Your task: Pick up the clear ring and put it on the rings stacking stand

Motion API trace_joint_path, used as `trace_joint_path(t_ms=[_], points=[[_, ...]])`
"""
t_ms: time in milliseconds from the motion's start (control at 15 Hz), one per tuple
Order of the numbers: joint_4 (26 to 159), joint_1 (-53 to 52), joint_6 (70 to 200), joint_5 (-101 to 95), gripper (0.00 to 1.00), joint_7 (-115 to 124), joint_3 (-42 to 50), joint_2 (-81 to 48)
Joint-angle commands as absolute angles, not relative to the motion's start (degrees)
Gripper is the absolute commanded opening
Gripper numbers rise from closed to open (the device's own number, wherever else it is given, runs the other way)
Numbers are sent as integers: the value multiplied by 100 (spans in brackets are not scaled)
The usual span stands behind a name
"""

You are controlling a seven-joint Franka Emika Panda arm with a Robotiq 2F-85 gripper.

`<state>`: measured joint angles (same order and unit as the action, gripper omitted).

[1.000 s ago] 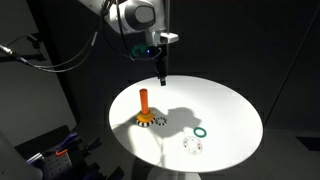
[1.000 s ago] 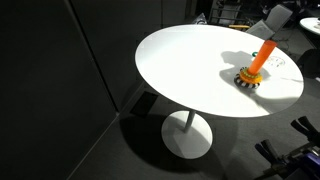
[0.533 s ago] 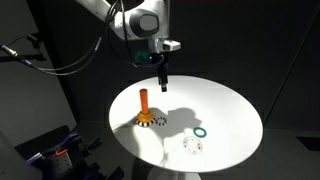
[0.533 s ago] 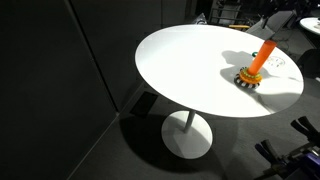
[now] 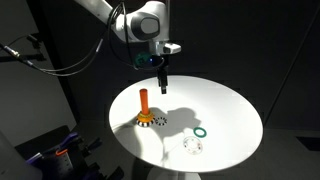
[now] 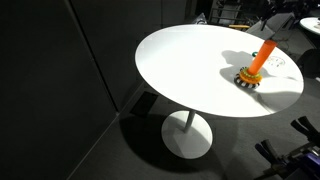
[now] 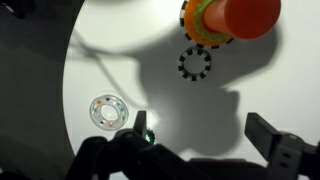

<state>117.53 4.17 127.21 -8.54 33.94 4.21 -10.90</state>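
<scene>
Clear ring (image 5: 192, 146) — glassy, whitish, lying flat toward the edge of the white bench (image 5: 228, 108). Rings stacking stand (image 5: 145, 108) — orange peg upright on a round black-and-white base, well apart from that ring.

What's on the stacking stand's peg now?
An orange ring and a light-green ring sit on the rings stacking stand, at the bottom of its orange peg. The dotted ring lies beside the base. Its far side is in view.

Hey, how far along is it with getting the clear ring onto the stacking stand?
Done: nothing yet; the peg of the rings stacking stand holds an orange ring and a light-green ring. In hand: nothing; the gripper hangs open and empty above the table. Left: reach the clear ring lying flat on the table, grasp it, and thread it onto the peg.
</scene>
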Motion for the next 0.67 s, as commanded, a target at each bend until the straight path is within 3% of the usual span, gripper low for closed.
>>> trace_joint_path(t_ms=[0,600], points=[[11613,355,12884,-617,100,3377,534,-1498],[11661,339,13715,4,100,3055,573,-2279]])
